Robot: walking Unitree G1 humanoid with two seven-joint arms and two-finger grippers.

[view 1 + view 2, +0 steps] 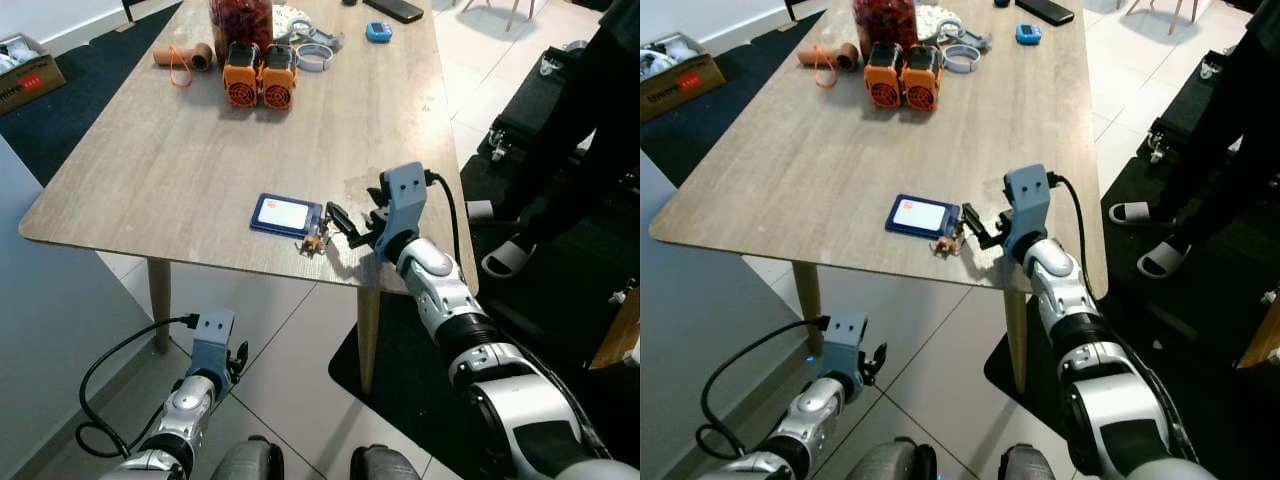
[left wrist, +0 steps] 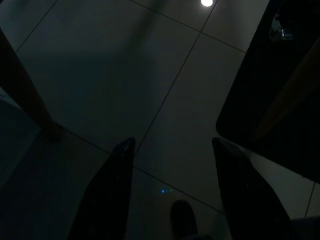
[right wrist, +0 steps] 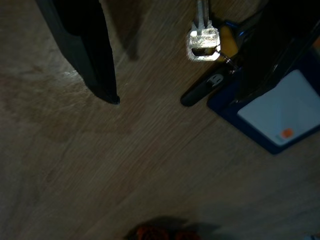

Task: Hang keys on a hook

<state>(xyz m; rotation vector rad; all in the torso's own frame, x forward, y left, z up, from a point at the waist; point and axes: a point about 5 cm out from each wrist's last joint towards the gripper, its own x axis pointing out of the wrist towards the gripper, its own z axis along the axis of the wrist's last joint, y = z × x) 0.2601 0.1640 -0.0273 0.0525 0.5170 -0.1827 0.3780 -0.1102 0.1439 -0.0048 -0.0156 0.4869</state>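
The keys (image 1: 314,241) lie near the front edge of the wooden table (image 1: 180,170), touching the corner of a blue card holder (image 1: 286,214). The right pincer (image 1: 340,224) sits low over the table just beside them with its fingers spread apart, one on each side of the silver key in the wrist view, gripping nothing. The left pincer (image 2: 172,150) hangs down by the tiled floor (image 2: 150,75), fingers apart, though that view's pretty dark. Two orange things (image 1: 260,75) sit at the table's far end.
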